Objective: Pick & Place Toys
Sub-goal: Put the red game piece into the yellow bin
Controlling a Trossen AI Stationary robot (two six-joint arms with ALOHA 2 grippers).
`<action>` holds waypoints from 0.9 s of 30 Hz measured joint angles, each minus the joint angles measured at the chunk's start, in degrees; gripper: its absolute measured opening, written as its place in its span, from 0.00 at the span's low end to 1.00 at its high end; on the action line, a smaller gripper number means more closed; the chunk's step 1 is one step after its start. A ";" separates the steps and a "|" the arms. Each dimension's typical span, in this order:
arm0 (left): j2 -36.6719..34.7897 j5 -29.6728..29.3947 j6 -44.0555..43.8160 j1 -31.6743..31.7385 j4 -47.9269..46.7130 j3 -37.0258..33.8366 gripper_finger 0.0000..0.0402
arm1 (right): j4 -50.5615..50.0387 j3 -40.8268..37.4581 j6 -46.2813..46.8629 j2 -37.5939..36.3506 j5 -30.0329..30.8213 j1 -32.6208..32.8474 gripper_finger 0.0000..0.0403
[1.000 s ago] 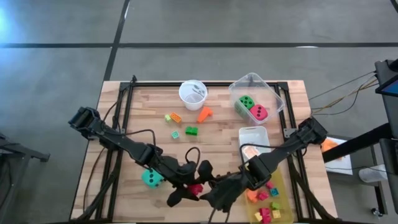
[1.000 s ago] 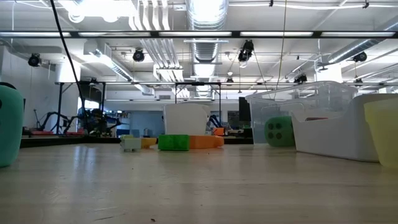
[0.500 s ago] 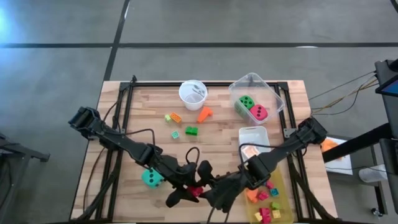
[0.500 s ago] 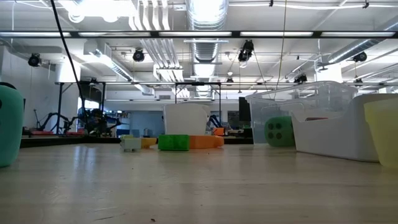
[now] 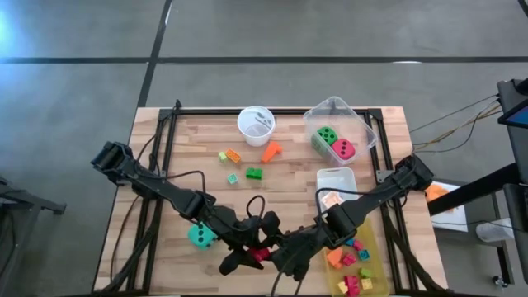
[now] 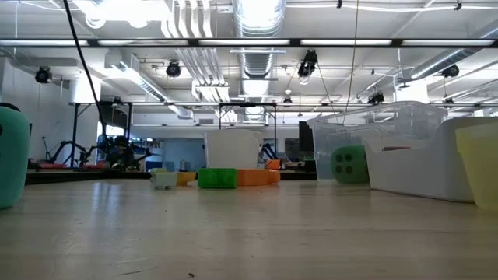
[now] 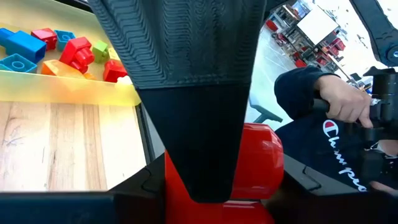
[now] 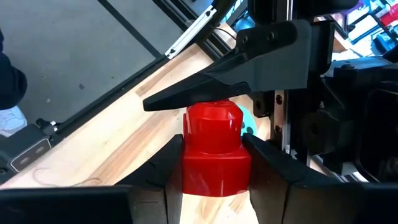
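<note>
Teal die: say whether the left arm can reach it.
Probably not: teal die lies uncovered beside the left arm, but the left tool is shut on a red block, the right tool too.

1. In the high view the red block [image 5: 261, 252] shows only as a sliver between the two claws; the arms cover most of it.
2. The left wrist view cuts the red block off at the bottom edge, and a dark finger [image 7: 208, 118] hides its middle.
3. The low view shows neither claw; the teal die [image 6: 12, 155] is cut by the left edge, the yellow bin [image 6: 478, 163] by the right.
4. The person [image 7: 339, 143] beyond the desk is cut off by the picture's edge.
5. The white cup's [image 5: 256, 124] contents are too small to tell.
</note>
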 joint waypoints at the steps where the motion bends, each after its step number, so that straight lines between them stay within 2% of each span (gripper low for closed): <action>1: 0.01 0.20 -0.08 -0.03 0.02 0.00 0.43 | 0.00 0.00 0.15 0.00 -0.02 0.02 0.31; 4: 0.01 1.12 -0.33 -0.03 0.02 0.00 0.46 | -0.28 0.00 1.43 0.00 -0.19 0.02 0.31; 10: 0.03 1.94 -1.63 -0.09 0.00 0.00 0.60 | -1.05 0.00 3.58 0.00 -4.06 0.17 0.31; 17: -0.84 2.36 -2.48 -0.05 -3.37 0.00 0.73 | -2.39 0.00 5.02 0.00 -4.13 1.05 0.31; 21: -2.72 2.31 -2.70 0.08 -7.57 0.00 0.77 | -5.03 0.00 9.07 0.00 -5.60 1.31 0.31; 27: -5.81 0.83 -2.44 0.08 -15.85 -0.04 0.78 | -12.66 0.00 18.01 0.00 -9.09 1.61 0.31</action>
